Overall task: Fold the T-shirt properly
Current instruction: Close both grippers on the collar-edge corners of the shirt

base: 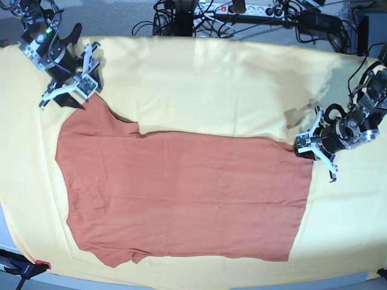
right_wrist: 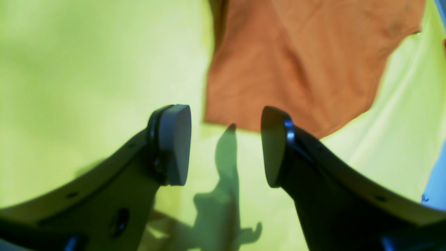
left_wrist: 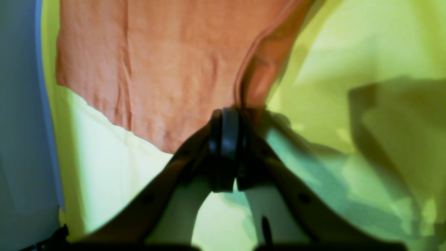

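T-shirt (base: 181,199): rust-orange, short-sleeved, spread flat and lengthwise across the middle of the table, sleeves toward the base view's left, hem toward its right. Soft knit, fine wrinkles over the body, stitched hem line visible in the left wrist view (left_wrist: 167,69). The right wrist view (right_wrist: 299,62) shows one sleeve end with a slanted edge and shallow creases.

Surface: a pale yellow cloth (base: 211,90) covers the table, much larger than the shirt, smooth with a few long soft folds near the edges. Behind the table's far edge, a tangle of black cables (base: 242,15) and a power strip on a grey floor. A small red-tipped clamp (base: 27,266) sits at the near left corner.

Left gripper (left_wrist: 228,139): jaws closed tight together, pinching the hem corner of the shirt, which lifts into a small ridge at the tips. In the base view it (base: 305,145) sits at the shirt's upper right corner.

Right gripper (right_wrist: 226,146): jaws standing wide apart, nothing between them, over yellow cloth just short of the sleeve edge. Grey flat pad (right_wrist: 174,143) on one fingertip, dark curved arms. In the base view it (base: 81,87) is at the upper left sleeve.
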Robot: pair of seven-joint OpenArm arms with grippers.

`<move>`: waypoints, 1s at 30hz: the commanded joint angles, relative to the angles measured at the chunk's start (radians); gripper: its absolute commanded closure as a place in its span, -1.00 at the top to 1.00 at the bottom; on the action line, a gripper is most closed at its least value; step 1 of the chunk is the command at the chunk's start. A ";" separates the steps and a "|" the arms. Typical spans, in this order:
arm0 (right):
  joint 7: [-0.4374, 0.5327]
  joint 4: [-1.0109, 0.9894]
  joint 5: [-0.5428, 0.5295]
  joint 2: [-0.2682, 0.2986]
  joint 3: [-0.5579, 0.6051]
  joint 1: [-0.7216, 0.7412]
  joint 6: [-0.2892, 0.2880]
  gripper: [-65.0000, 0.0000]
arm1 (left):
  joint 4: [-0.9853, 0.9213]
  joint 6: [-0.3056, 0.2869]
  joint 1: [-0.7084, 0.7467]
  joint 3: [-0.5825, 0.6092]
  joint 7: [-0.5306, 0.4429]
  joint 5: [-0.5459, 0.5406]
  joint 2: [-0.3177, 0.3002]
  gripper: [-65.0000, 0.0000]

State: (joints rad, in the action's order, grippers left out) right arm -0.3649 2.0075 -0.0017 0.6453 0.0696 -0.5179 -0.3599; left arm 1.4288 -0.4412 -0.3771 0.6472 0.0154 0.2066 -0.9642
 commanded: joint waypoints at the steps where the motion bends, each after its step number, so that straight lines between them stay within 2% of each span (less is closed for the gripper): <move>1: 0.025 0.001 -0.010 0.014 -0.009 0.003 0.008 0.06 | 0.008 0.015 -0.022 -0.013 -0.011 -0.006 -0.018 -1.00; 5: 0.055 -0.048 -0.032 0.013 -0.009 0.014 -0.042 0.06 | 0.008 0.015 -0.022 -0.013 -0.011 -0.006 -0.016 -1.00; 9: 0.060 -0.101 -0.029 0.011 -0.009 0.044 -0.043 0.06 | 0.008 0.015 -0.022 -0.013 -0.015 -0.012 -0.016 -1.00; 13: 0.076 -0.142 -0.029 -0.001 -0.009 0.072 -0.089 0.06 | 0.008 0.015 -0.022 -0.013 -0.015 -0.040 -0.016 -1.00; 15: 0.090 -0.150 -0.029 -0.002 -0.009 0.082 -0.086 0.05 | 0.008 0.015 -0.022 -0.013 -0.015 -0.040 -0.016 -1.00; 17: 0.089 -0.151 -0.028 -0.002 -0.009 0.092 -0.060 0.02 | 0.008 0.015 -0.022 -0.013 -0.014 -0.040 -0.016 -1.00; 19: 0.089 -0.151 -0.028 -0.002 -0.009 0.103 -0.036 -0.29 | 0.008 0.015 -0.022 -0.013 -0.014 -0.040 -0.016 -1.00; 21: 0.089 -0.151 -0.028 -0.002 -0.009 0.114 -0.033 -0.84 | 0.008 0.015 -0.022 -0.013 -0.014 -0.040 -0.017 -1.00; 22: 0.089 -0.151 -0.028 0.000 -0.009 0.118 -0.031 -1.00 | 0.008 0.015 -0.022 -0.013 -0.014 -0.040 -0.017 -1.00; 26: 0.074 -0.140 -0.021 0.011 -0.010 0.135 -0.020 -1.00 | 0.011 0.006 -0.022 -0.013 -0.016 -0.040 -0.028 -1.00; 28: 0.047 -0.115 -0.022 0.033 -0.010 0.132 -0.020 -1.00 | 0.022 -0.019 -0.022 -0.013 -0.016 -0.058 -0.049 -1.00; 30: -0.001 -0.085 -0.037 0.064 -0.010 0.127 -0.029 -1.00 | 0.046 -0.020 -0.022 -0.013 -0.015 -0.086 -0.076 -1.00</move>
State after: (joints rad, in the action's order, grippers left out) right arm -0.3798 1.9049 -0.0372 0.6941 0.0696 -0.3965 -0.3943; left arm 1.4631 -0.4755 -0.3763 0.6479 0.0162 0.1268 -1.0191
